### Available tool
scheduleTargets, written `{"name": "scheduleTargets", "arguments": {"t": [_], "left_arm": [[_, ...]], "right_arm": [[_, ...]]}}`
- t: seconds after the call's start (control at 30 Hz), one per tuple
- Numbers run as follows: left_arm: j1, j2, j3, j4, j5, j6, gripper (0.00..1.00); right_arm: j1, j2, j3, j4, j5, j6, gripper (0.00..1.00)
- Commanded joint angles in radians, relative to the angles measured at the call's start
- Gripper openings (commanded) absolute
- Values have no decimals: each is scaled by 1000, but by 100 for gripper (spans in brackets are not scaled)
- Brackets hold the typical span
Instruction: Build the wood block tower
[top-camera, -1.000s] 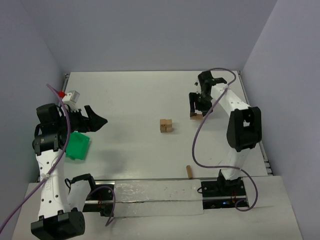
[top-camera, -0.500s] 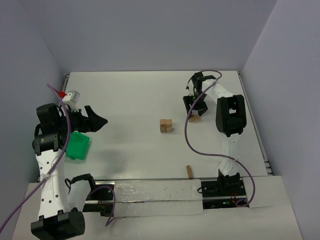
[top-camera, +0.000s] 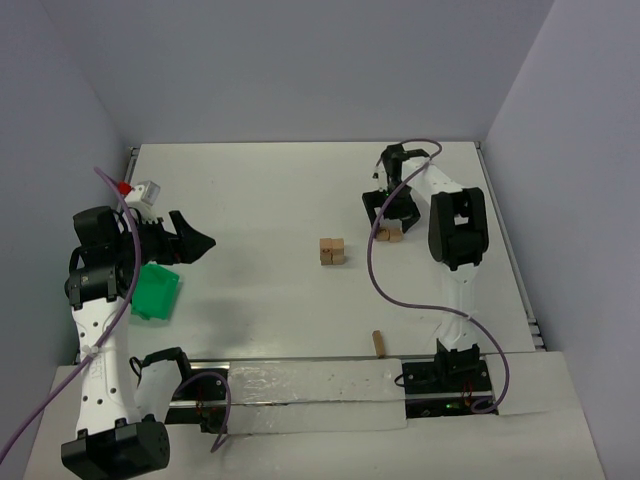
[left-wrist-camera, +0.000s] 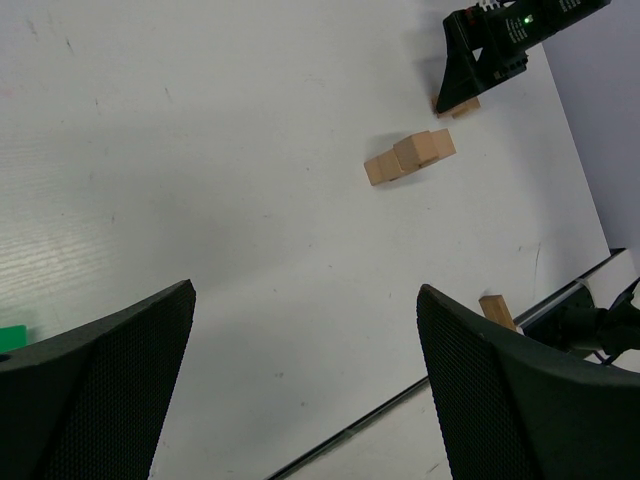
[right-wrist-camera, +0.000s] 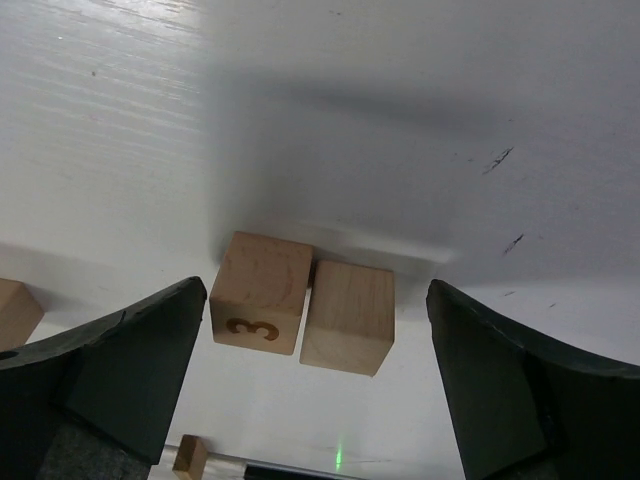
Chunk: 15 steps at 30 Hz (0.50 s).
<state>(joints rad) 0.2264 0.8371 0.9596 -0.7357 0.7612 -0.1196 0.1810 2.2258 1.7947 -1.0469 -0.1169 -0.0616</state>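
The tower (top-camera: 332, 251), a stack of light-tan wooden cubes, is seen mid-way across the white table (top-camera: 250, 200). At its three o'clock, two loose tan cubes (right-wrist-camera: 347, 317) are straddled, untouched, by the spread black right gripper (top-camera: 386, 222). At nine o'clock the black left gripper (left-wrist-camera: 305, 300) is spread, empty.

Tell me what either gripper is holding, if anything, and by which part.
Nothing is held. The right gripper stands open around two wood blocks on the table; the left gripper is open and empty.

2 wood blocks (right-wrist-camera: 262, 290) side by side
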Motion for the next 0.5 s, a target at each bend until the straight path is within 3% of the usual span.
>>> {"name": "scheduleTargets", "arguments": {"t": [0.0, 0.2, 0.47], "left_arm": [[7, -4, 5, 52, 18, 1, 97], [7, -3, 4, 55, 13, 0, 97], [8, 12, -2, 69, 16, -10, 97]], "right_arm": [[5, 8, 40, 0, 28, 40, 100], [3, -38, 25, 2, 49, 114, 100], [5, -150, -145, 60, 55, 230, 100]]}}
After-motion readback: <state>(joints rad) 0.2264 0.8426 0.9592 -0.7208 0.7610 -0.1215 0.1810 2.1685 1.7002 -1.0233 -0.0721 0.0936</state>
